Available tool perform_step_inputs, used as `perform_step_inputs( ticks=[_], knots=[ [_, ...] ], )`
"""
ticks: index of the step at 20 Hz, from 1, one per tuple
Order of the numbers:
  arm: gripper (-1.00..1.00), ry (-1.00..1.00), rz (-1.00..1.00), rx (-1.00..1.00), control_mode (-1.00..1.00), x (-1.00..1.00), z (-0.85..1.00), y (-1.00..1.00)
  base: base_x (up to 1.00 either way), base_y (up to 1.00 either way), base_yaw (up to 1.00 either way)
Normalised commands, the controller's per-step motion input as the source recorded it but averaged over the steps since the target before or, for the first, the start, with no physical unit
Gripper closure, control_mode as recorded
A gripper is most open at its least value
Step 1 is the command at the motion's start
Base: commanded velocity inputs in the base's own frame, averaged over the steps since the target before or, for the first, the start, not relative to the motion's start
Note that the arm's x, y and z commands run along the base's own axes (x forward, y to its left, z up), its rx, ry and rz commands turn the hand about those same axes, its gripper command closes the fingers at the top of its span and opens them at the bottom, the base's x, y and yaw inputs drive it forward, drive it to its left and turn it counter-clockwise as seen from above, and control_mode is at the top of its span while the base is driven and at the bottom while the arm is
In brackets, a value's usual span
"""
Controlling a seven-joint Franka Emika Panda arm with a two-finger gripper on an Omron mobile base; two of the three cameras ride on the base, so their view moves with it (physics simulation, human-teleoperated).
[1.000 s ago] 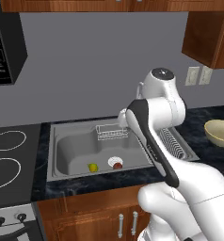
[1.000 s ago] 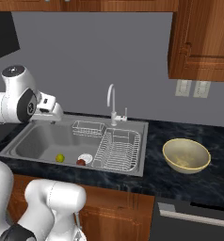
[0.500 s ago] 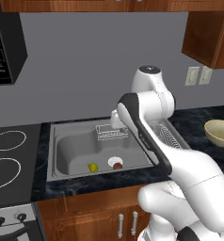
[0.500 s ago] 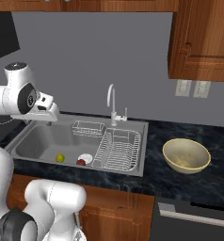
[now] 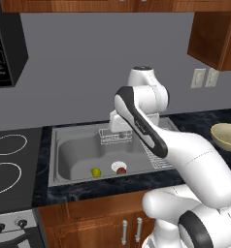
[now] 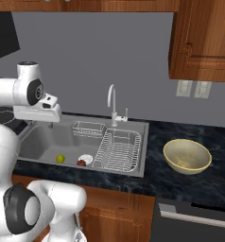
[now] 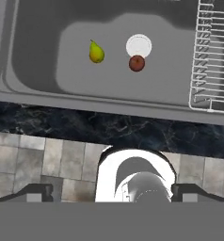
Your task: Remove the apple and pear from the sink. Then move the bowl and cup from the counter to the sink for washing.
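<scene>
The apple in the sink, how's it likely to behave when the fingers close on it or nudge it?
The apple is small and round, so a nudge would probably roll it across the smooth sink floor. It lies right beside the round drain, which might catch it. It looks rigid and fairly light, likely easy to hold if pinched across the middle.

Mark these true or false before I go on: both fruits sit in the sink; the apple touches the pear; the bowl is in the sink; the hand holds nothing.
1. The apple and pear both lie in the sink. True.
2. The apple touches the pear. False: they lie apart, the apple beside the drain.
3. The bowl is in the sink. False: it stands on the counter.
4. The hand holds nothing. True: it is open above the sink.
</scene>
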Motion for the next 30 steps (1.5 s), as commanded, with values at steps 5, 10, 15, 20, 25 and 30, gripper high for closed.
perform_step_inputs(
  ticks=[5, 10, 15, 20, 25, 30],
  knots=[
    [-1.00, 0.03, 0.02, 0.00, -1.00, 0.16, -0.26, 0.13, 0.00, 0.00, 0.00],
    [-1.00, -0.02, 0.03, 0.00, -1.00, 0.13, -0.26, 0.13, 0.00, 0.00, 0.00],
    [-1.00, -0.10, 0.00, 0.00, -1.00, 0.22, -0.23, 0.07, 0.00, 0.00, 0.00],
    [-1.00, -0.05, 0.00, 0.00, -1.00, 0.29, -0.17, 0.04, 0.00, 0.00, 0.00],
    [-1.00, 0.00, 0.00, 0.00, -1.00, 0.35, -0.11, 0.03, 0.00, 0.00, 0.00],
    [-1.00, 0.01, 0.00, 0.00, -1.00, 0.28, -0.09, 0.09, 0.00, 0.00, 0.00]
  ],
)
